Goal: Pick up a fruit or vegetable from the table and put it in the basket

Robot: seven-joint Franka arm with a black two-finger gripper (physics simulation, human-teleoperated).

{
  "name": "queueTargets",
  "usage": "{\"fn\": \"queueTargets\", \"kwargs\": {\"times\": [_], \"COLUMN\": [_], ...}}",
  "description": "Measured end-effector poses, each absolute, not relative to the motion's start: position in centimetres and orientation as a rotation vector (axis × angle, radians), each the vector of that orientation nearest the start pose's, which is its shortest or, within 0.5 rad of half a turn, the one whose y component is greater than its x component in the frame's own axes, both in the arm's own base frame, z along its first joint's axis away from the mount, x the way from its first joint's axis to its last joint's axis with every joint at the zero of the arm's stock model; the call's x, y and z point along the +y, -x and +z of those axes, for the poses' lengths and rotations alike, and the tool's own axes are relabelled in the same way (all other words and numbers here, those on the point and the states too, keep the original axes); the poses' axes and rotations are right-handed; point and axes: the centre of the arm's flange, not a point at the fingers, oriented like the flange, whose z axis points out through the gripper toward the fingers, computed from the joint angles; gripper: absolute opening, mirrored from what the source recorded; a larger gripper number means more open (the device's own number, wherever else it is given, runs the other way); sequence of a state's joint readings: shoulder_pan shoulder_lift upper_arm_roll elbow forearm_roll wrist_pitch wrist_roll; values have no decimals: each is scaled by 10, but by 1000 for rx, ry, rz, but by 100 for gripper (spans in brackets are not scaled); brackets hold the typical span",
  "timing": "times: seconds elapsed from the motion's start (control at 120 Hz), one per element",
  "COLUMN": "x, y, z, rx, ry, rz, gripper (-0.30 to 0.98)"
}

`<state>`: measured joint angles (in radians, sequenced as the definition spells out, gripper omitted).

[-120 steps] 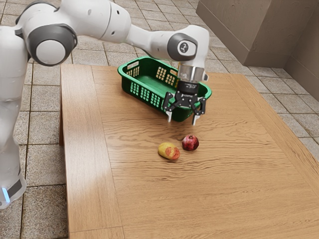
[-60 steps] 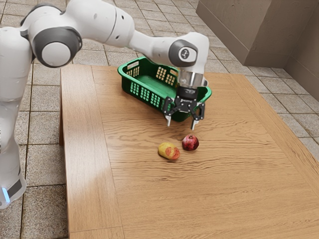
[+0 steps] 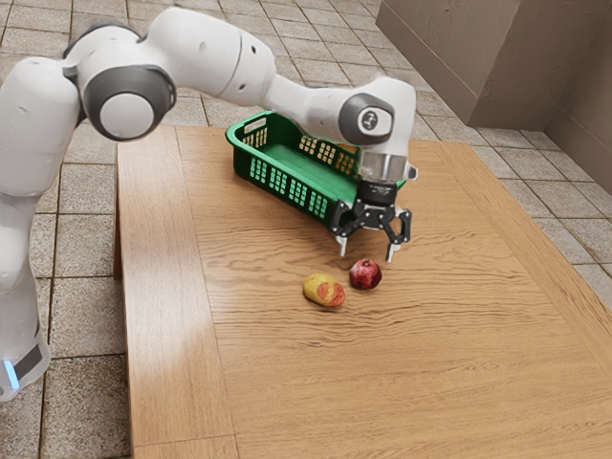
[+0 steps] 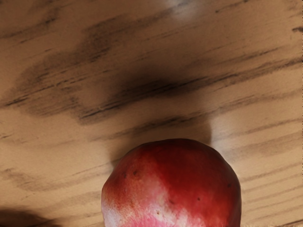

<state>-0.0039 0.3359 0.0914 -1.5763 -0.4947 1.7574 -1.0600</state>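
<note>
Tabletop [image 3: 382, 382] of brown, streaked wood spreads across the near part of the exterior view. On it lies a yellow fruit with a red patch [image 3: 324, 290], the nearer of two, and just beside it, toward the exterior view's right and a little farther back, sits a dark red pomegranate [image 3: 365, 274]. Both are on the wood, outside the basket. Over the table, by the pomegranate, hangs the black gripper [image 3: 366, 254], its two fingers pointing down and spread wide, with nothing pinched between them. In the wrist view the pomegranate [image 4: 173, 189] shows large and close, pale pink on part of its skin. The white arm [image 3: 206, 57] reaches in from the exterior view's left. Behind the gripper stands the green basket [image 3: 274, 182], upright, with rows of square holes in its sides. Past the table come floor tiles [image 3: 502, 143], then a brown wall [image 3: 535, 48].
</note>
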Motion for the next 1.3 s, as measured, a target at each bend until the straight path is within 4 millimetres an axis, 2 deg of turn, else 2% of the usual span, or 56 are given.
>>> {"fn": "queueTargets", "kwargs": {"times": [0.442,0.667,0.883,1.05,1.3], "x": [-5,-2,-2,-10,-10], "y": [-656,-657,-659,-661,-662], "z": [421,420,407,398,397], "rx": [-2016,-2025,-2019,-2007,-2009], "ry": [2764,2766,2757,2763,2771], "rz": [630,621,641,674,668], "gripper": [69,69,69,69,69]}}
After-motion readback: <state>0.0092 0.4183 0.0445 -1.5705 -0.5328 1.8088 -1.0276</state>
